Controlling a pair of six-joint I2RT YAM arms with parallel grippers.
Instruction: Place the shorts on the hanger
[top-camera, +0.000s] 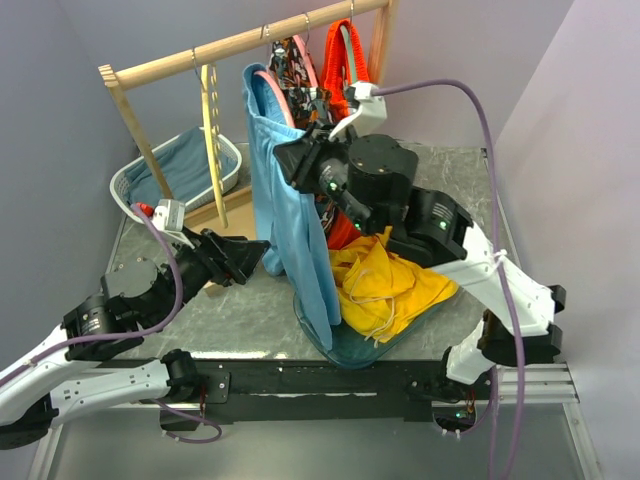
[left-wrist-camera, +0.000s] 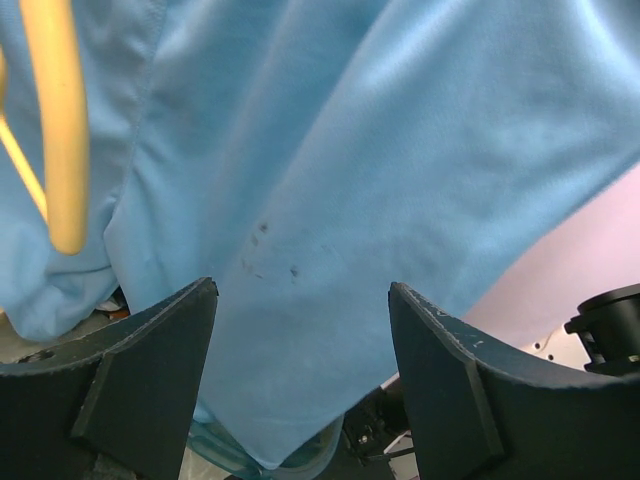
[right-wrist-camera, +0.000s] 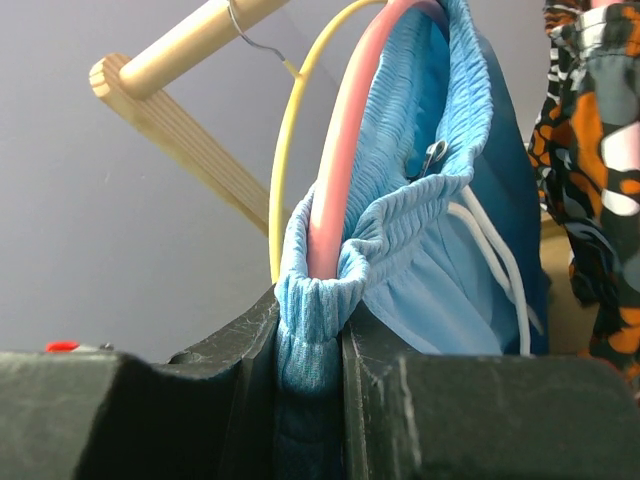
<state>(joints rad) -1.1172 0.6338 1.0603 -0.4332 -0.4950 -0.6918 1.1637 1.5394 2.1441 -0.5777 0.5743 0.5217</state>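
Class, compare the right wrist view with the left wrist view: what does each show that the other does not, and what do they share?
Right wrist only: the pink hanger inside the waistband of the shorts, the right gripper shut on that waistband, the wooden rail, a patterned garment. Left wrist only: the left gripper, open, and small dark specks on the cloth. Both: the shorts and a yellow hanger.

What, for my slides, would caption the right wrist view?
Right fingers clamp the shorts at the waistband onto the pink hanger, a yellow hanger and wooden rail behind.
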